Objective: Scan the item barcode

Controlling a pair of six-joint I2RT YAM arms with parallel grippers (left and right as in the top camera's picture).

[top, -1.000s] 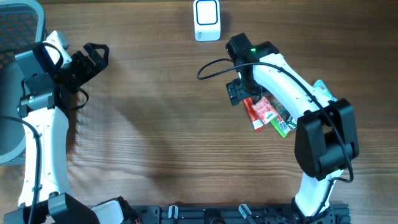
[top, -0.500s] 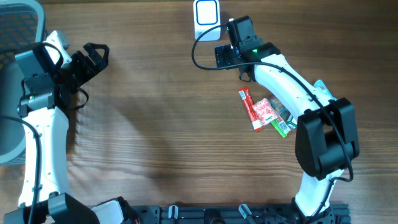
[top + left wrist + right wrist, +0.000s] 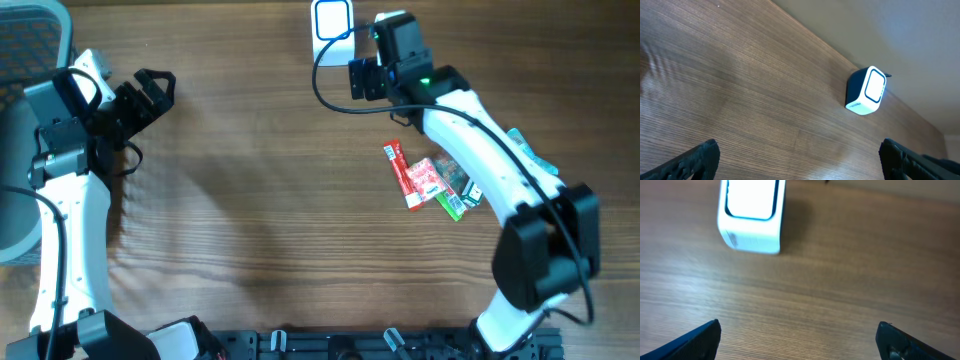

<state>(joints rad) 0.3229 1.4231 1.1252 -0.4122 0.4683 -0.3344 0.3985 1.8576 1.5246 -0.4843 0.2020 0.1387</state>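
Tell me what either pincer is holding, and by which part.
Nothing is held: left pincer and right pincer stand open and empty; the packets lie loose.

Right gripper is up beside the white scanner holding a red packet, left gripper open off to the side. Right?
Not quite: the right gripper is beside the white scanner but open and empty, as the right wrist view shows. The red packets lie on the table. The left gripper is open.
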